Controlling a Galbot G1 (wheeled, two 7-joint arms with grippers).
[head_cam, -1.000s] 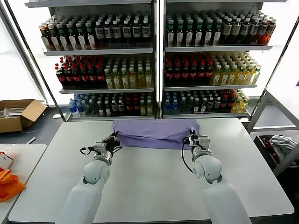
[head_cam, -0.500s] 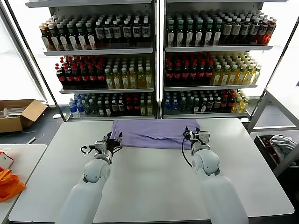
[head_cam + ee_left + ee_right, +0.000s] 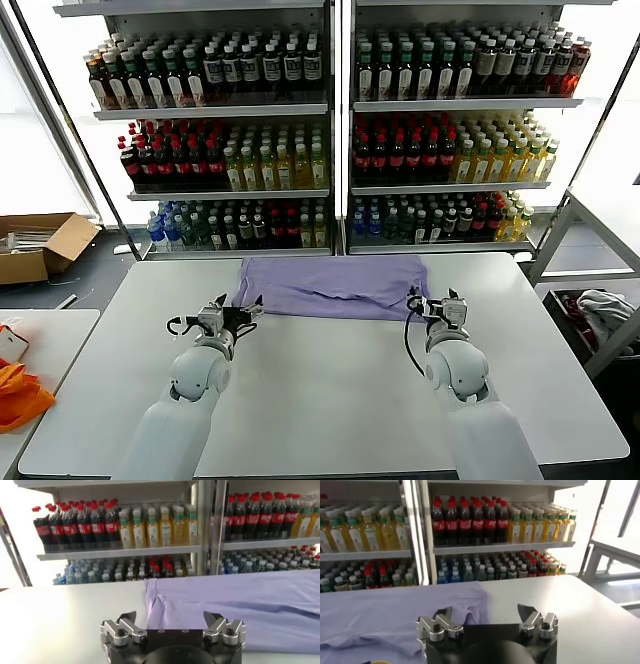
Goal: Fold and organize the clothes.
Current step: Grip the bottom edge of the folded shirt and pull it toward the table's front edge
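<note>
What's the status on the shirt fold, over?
Left gripper open, off the shirt's left edge. Right gripper open, off its right edge. Lavender T-shirt folded flat at table's far side. Nothing in the way.

The lavender shirt (image 3: 260, 605) runs off the left wrist view's edge; any printed lettering seems hidden.

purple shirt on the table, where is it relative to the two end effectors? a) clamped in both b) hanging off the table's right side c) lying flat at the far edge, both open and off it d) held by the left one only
c: the purple shirt lies flat at the table's far edge, while the left end effector and right end effector stand open with nothing between their fingers.
</note>
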